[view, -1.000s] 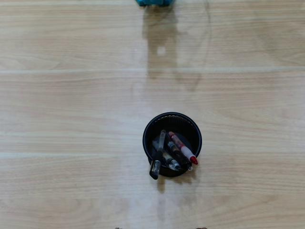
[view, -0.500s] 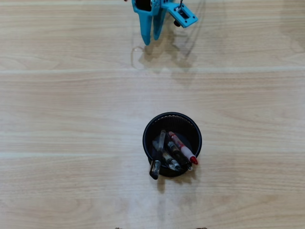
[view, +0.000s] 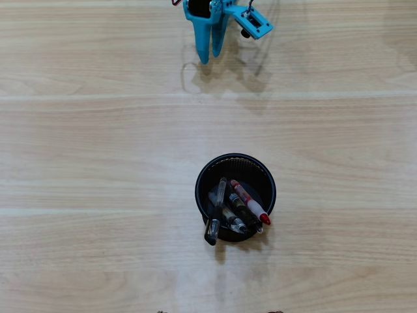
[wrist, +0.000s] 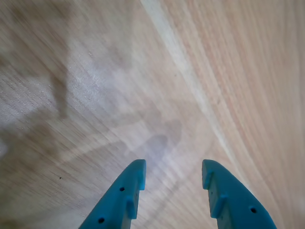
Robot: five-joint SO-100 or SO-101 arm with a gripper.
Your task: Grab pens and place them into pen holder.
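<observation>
Four pens (view: 232, 210) stood together inside the pen holder (view: 205, 175) in the overhead view, so you had none left lying on the wooden table (view: 98, 143). Your blue gripper (view: 208, 56) hung at the top edge of that view, and the holder sat well apart from it, straight out past its fingertips and a little to the right in that view. The red and clear pen (view: 250, 203) leaned on the holder's rim on the side away from your gripper, with its red tip poking out over the rim. The pen with the black end (view: 215, 223) leaned out over the same far side, a bit to the left in that view. The other two pens lay between them, and you could not tell their colours well. Your gripper's two fingers pointed toward the holder and looked close together from above.

In the wrist view, your gripper (wrist: 174, 175) showed a clear gap between its two blue fingers (wrist: 124, 200), so it was open and held nothing. Only bare table (wrist: 228, 71) and soft shadows lay under it.
</observation>
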